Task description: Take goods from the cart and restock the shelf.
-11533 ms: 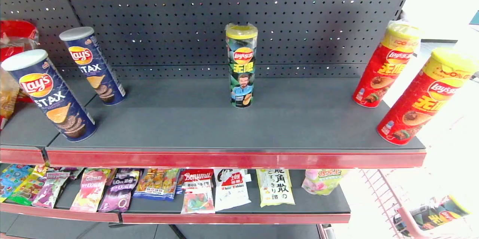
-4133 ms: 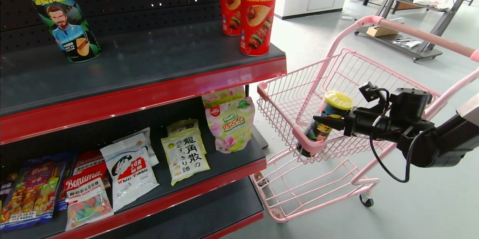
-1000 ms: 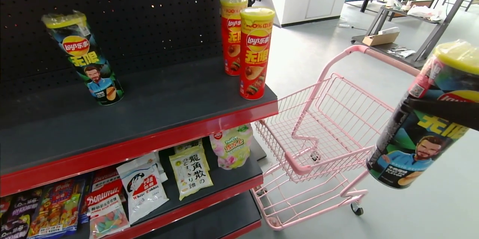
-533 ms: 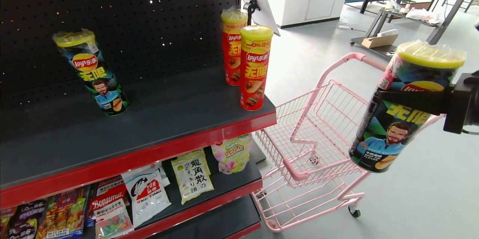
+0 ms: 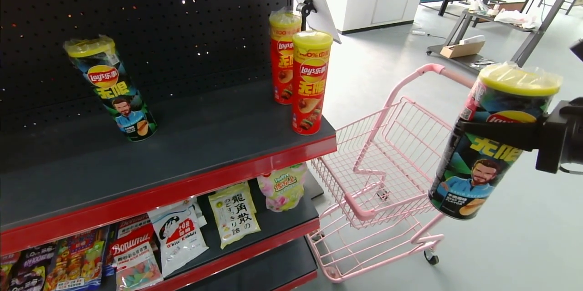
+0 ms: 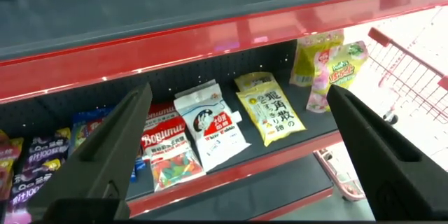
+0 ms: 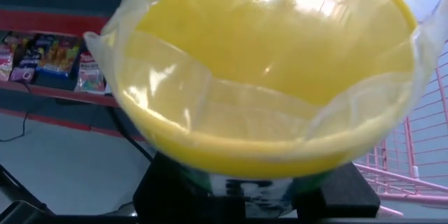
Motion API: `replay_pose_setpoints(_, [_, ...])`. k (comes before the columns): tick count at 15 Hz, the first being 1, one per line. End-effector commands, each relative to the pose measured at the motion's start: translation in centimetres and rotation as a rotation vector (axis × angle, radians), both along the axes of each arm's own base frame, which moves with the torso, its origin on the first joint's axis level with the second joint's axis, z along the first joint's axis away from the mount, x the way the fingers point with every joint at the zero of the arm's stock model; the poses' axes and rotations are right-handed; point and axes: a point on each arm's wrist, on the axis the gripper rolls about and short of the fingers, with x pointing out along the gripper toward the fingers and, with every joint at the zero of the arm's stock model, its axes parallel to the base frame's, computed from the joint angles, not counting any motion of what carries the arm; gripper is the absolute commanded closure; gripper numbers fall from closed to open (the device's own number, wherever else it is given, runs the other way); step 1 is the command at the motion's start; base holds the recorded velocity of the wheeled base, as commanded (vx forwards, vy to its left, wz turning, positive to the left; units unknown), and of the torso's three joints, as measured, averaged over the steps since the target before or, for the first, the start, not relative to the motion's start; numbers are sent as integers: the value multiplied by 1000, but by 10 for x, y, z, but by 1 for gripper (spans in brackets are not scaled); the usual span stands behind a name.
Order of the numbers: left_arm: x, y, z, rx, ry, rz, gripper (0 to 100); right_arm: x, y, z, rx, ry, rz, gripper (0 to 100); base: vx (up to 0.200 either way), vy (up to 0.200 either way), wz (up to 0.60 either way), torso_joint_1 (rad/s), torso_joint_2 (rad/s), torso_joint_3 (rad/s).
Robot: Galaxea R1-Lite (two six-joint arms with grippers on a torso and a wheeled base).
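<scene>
Right gripper (image 5: pixel 473 122) pinches the green chip can (image 5: pixel 483 163) near its top. Can is roughly upright, in the air by the pink cart (image 5: pixel 391 99), well apart from the shelf (image 5: pixel 205 145). Far finger hidden behind can. Left gripper (image 6: pixel 238 89) spread wide, facing lower-shelf snack bags (image 6: pixel 210 129).

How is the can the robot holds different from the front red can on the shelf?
The held can is dark green and blue with a man on it; the front red can is red with food pictures. The held can hangs by the pink cart, gripped by the right tool; the front red can stands on the top shelf. Both are tall tubes with yellow lids.
</scene>
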Motion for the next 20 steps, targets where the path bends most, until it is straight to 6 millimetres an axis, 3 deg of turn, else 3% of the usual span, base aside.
replay_pose_setpoints(1, [0,0,0,0,-1,1,0,-10,-2,-1,1,-12,3,100,0,0,600,2,7,2])
replay_pose_setpoints(6, [0,0,0,0,1,1,0,-18,-3,1,5,-30,1,100,0,0,600,5,-1,1])
replay_pose_setpoints(11, [0,0,0,0,-1,-1,0,-39,-7,-2,12,-60,18,100,0,0,0,0,0,0])
replay_pose_setpoints(15, [0,0,0,0,-1,-1,0,-61,-7,-16,34,-49,132,100,0,0,0,0,0,0])
replay_pose_setpoints(20, [0,0,0,0,-1,1,0,-64,-3,-19,-25,-93,193,100,0,200,0,1,2,0])
